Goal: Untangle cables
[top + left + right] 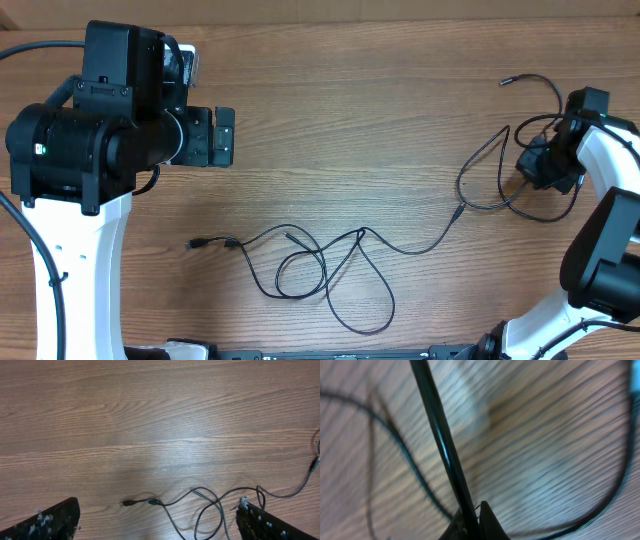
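Thin black cables [330,265] lie looped and crossed on the wooden table at the lower middle, with a plug end [197,242] at the left. One strand runs right and up to a second bunch of loops [490,170] at the right, ending in a tip [505,81]. My right gripper [535,165] is down on this bunch, shut on a cable [445,450] that runs up between its fingers [472,520]. My left gripper [222,135] is open and empty, hovering up left of the tangle; its view shows the plug [129,503] and loops [210,510] below.
The wooden table [350,110] fills the view. The left arm's big black body [90,130] hangs over the left side. The right arm's white links [610,230] stand along the right edge.
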`<state>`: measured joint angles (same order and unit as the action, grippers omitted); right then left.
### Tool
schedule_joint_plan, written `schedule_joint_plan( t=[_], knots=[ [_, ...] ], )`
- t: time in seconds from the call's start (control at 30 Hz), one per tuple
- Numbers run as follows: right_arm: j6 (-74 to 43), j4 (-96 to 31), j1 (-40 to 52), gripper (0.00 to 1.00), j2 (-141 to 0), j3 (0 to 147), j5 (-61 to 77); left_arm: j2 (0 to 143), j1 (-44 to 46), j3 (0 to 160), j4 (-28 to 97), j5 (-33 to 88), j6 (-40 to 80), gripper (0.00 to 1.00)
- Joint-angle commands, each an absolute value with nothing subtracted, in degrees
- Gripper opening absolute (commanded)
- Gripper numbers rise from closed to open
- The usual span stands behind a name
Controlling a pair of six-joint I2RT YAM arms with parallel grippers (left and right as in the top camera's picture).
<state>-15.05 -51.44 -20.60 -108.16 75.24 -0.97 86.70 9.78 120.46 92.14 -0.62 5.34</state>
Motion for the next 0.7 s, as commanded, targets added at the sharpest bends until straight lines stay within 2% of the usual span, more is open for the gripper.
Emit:
schedule_joint_plan(
  t=[0.0, 0.23, 0.37, 0.43, 0.47, 0.5, 0.67],
  knots=[
    [-18.26, -49.54, -21.69, 0.04, -107.48, 75.05, -4.73, 86.94, 9.89, 120.36, 92.18, -0.38, 3.77, 0.99],
    [-18.55, -48.86, -24.71, 0.04, -107.48, 75.05, -6.98, 86.94, 9.89, 120.38, 92.36, -0.38, 3.79, 0.99],
    [-22.83, -48.86, -27.64, 0.04, -107.48, 75.05, -10.96, 86.94, 9.89, 120.38, 92.44, -0.38, 3.79, 0.99],
    [-22.94, -48.84, -29.5, 0.16, -107.48, 75.05, -9.67, 86.94, 9.89, 120.36, 92.66, -0.38, 3.79, 0.99],
    [-22.9, -48.9, -30.24, 0.17, -107.48, 75.05, -9.08, 86.94, 9.89, 120.36, 92.73, -0.38, 3.79, 0.99],
    [-22.92, -49.15, -31.29, 0.04, -107.48, 75.05, -8.97, 86.94, 9.89, 120.36, 92.73, -0.36, 3.79, 0.99],
    [-22.92, -47.29, -34.04, 0.04, -107.48, 74.96, -10.28, 86.94, 9.89, 120.38, 92.75, -0.3, 3.81, 0.98]
  ],
)
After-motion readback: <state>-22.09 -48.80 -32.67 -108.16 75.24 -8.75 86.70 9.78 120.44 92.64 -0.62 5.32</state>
